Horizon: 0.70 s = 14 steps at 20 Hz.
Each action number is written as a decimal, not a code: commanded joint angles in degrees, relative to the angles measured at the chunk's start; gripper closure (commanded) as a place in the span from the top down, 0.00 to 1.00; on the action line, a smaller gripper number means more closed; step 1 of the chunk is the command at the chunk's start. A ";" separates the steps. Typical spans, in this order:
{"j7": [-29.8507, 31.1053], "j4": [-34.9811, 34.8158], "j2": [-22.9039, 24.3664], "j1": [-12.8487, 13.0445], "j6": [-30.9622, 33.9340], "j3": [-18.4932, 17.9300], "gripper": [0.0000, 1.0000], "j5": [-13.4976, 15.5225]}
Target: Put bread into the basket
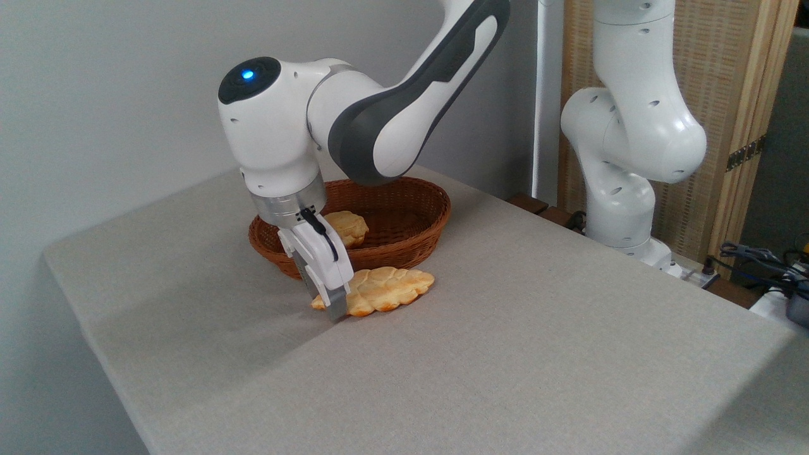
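Nearest to me is a wide stretch of the table (505, 354), covered in plain grey cloth. Further in, the loaf (385, 289) lies flat on the cloth, just in front of the basket (404, 243) and outside it, its long axis running left to right. My gripper (334, 304) is down at the loaf's left end, pointing at the table and tilted slightly. From here I see it side-on, so only one finger (337, 303) shows plainly, in front of the loaf's tip; I cannot tell how far apart the fingers stand, or whether they grip the loaf.

Behind that sits the basket, its long side towards me. The bun (346, 226) rests inside it near the middle, partly hidden by the gripper body. The rest of the basket floor that I can see is bare wicker.

The arm (379, 120) reaches over the basket from the upper right. Its base (626, 202) stands at the table's far right edge, with a woven screen (727, 76) behind it and some cables (758, 259) at the right.
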<state>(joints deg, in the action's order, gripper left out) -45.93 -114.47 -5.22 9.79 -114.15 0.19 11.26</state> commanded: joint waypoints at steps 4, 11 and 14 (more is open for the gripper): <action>-1.35 -0.14 0.48 -0.04 1.13 -0.46 0.00 0.43; -1.35 0.03 1.09 -0.04 1.13 -0.54 0.00 0.52; -1.44 0.30 1.62 -0.04 1.04 -0.90 0.00 0.52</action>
<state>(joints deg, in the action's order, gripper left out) -45.94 -114.43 -4.80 9.78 -114.15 0.12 11.26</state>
